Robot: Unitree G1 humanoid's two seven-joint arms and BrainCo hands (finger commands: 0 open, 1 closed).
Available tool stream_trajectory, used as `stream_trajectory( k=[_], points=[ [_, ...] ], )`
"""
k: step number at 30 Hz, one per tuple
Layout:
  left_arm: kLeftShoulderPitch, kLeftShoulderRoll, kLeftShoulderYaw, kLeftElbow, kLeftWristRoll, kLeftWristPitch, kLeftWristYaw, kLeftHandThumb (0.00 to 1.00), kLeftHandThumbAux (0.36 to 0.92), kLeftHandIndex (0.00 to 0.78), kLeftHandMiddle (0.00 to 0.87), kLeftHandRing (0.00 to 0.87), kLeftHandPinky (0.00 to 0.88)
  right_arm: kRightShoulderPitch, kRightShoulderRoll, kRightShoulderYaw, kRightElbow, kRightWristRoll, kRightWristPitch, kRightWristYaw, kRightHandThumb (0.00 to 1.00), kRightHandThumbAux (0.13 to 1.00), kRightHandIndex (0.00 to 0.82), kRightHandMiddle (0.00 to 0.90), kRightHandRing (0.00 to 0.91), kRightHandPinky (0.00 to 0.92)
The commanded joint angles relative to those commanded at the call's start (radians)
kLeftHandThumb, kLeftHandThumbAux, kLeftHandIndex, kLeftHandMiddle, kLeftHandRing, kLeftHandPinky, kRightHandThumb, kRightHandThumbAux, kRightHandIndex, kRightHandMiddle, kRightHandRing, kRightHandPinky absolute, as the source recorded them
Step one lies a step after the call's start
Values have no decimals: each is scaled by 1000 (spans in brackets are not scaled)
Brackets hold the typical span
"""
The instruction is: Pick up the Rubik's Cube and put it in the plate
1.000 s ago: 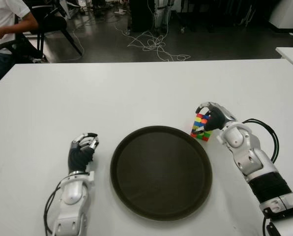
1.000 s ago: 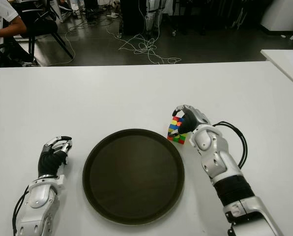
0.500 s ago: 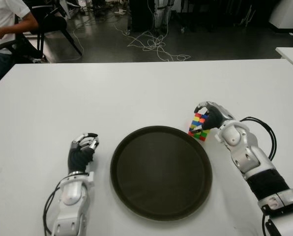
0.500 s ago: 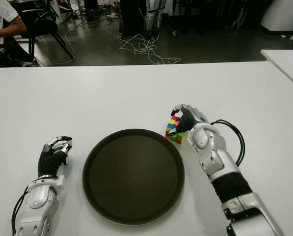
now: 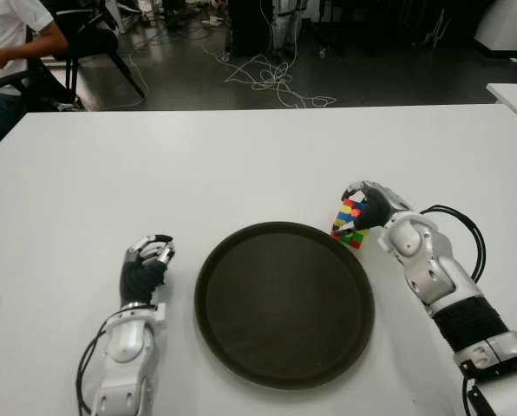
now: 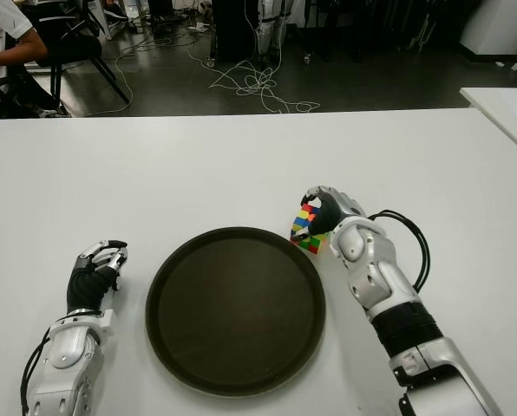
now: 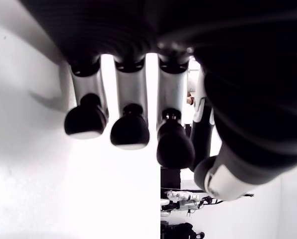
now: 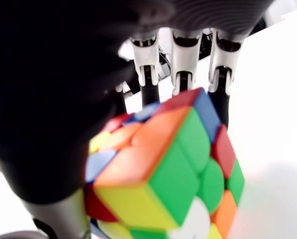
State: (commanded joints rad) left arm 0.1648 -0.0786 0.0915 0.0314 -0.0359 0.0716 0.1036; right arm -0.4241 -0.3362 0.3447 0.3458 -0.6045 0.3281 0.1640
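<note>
— Rubik's Cube (image 8: 158, 169) grasped?
— Yes, right hand (image 5: 376, 208) fingers (image 8: 181, 64) wrap it, beside the plate (image 5: 284, 303) rim; placing remains. Left hand (image 5: 146, 264) curled, empty, beyond the opposite rim.

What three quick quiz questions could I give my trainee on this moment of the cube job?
1. True or false: the Rubik's Cube already lies inside the plate.
2. Which hand grasps the cube? A) left hand B) right hand C) neither
3. Fill in: the idle left hand shows to the ______ of the plate in the eye views.

Key
1. False. The cube is at the plate's far right rim, held in the right hand, not down on the plate's floor.
2. B. The right wrist view shows its fingers wrapped around the cube.
3. Left; its fingers are curled and hold nothing.
</note>
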Motion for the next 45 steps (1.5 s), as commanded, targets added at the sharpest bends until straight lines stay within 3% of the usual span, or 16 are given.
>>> stream_trajectory(
  k=[12,20,22,23,26,29,37,45],
  points=[
    [-4,1,1,3,9,5,7,711,705,443,824,829,821,10,-1,2,-7,-4,7,-8,0,798,122,148,136,101],
    [-4,-6,3,-3,13,20,26,710,704,443,829,836,839,30,17,-39,-11,33,-35,-66,0,820,134,167,161,147],
    [-4,-6,4,-3,11,21,28,711,704,443,827,836,837,44,35,-73,-13,64,-67,-114,0,872,243,263,275,326],
    [-4,-6,4,-3,10,20,28,712,703,444,824,835,834,48,43,-87,-13,77,-82,-134,0,900,319,370,389,442],
    [-4,-5,4,-1,9,15,26,712,703,444,821,833,830,58,61,-116,-6,104,-121,-188,27,936,456,560,579,612],
    [-4,-1,2,0,11,9,21,711,704,444,821,832,829,72,85,-154,-2,127,-180,-277,86,936,554,678,693,706],
    [-5,5,0,6,11,6,16,710,704,444,817,826,820,89,141,-225,-13,171,-259,-426,121,919,667,782,796,782],
    [-4,8,-1,-1,10,15,11,712,704,444,819,825,817,99,150,-245,-17,185,-349,-480,131,899,697,794,813,799]
  ],
)
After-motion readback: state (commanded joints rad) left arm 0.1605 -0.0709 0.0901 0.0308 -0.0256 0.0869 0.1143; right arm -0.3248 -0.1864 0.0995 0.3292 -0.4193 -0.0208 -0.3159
